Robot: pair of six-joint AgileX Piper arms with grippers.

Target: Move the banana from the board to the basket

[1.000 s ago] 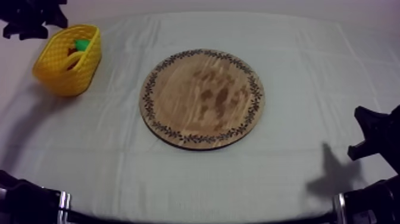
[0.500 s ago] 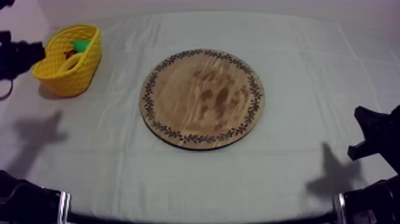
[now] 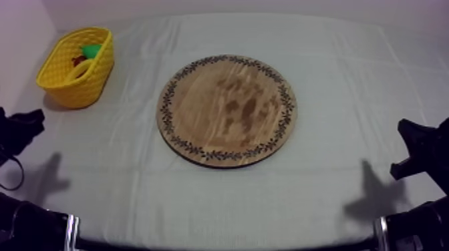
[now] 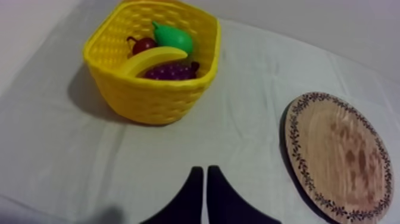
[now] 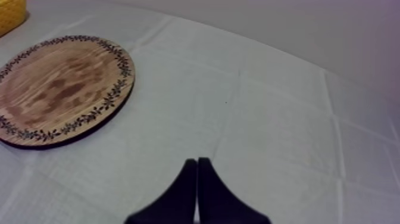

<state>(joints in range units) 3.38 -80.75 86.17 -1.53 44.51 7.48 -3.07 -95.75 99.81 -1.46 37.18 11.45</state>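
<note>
The yellow banana (image 4: 149, 59) lies inside the yellow basket (image 3: 80, 90) at the table's far left, on top of a bunch of purple grapes (image 4: 169, 71), with a green pear (image 4: 172, 37) and a small red fruit (image 4: 143, 44) behind it. The round wooden board (image 3: 227, 110) in the middle of the table is bare. My left gripper (image 3: 30, 123) hangs at the left edge, nearer than the basket; in its wrist view its fingers (image 4: 205, 170) lie together, holding nothing. My right gripper (image 3: 401, 150) hangs well above the table at the right, shut and empty (image 5: 197, 161).
Grey-white cloth covers the table. In the left wrist view the basket wall (image 4: 155, 98) stands ahead, and the board (image 4: 339, 155) lies off to one side. In the right wrist view the board (image 5: 59, 86) lies off to the left, with a corner of the basket (image 5: 9, 12) beyond it.
My left arm has drawn back from behind the basket at the far left, coming down along the left edge toward the near side. The right arm, board and basket have stayed put.
</note>
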